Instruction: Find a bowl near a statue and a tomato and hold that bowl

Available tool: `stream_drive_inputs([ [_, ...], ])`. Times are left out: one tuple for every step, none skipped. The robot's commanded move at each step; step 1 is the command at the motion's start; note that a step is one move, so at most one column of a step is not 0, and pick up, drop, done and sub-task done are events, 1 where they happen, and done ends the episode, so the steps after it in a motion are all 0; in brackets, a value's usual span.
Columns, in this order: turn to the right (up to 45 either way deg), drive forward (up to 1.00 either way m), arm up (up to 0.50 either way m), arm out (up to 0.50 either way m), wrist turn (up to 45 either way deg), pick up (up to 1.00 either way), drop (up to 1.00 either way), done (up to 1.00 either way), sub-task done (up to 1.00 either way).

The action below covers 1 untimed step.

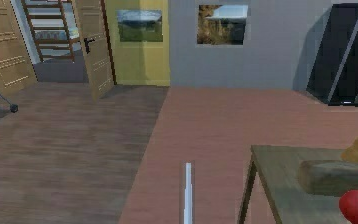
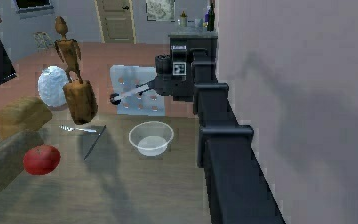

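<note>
I judge the search done and the reach to be the step in hand. In the arm side view the bowl [image 2: 150,138] sits on the counter [image 2: 117,195], pale and shallow, near the middle of the picture. The wooden statue [image 2: 73,72] stands up and to its left, and the tomato [image 2: 41,159] lies lower left. The arm [image 2: 222,150] rises from the bottom edge, and the claw [image 2: 118,98] sits above the bowl in the picture, its fingers pointing toward the statue's base. Whether it touches anything on the counter I cannot tell. Nor can I tell whether the claw is released or clenched, or whether it holds anything, since a clear tray [image 2: 133,76] lies behind its far end. The next move, as I see it, calls for bringing the claw to the bowl's rim and lowering onto it. It should stay clear of the statue and of the thin utensil [image 2: 82,128] just left of the bowl. My count on the counter: one bowl, one statue, one tomato, two loaves [image 2: 23,114], one white jar [image 2: 53,86], one utensil, one tray. The forward view adds two pictures [image 1: 140,25] on the far wall and two wooden doors [image 1: 95,50], with the counter's corner at lower right.
</note>
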Motion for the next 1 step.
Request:
stream_drive_inputs([
  [0.0, 0.00, 0.00, 0.00, 24.0, 0.00, 0.00, 0.00, 0.00],
])
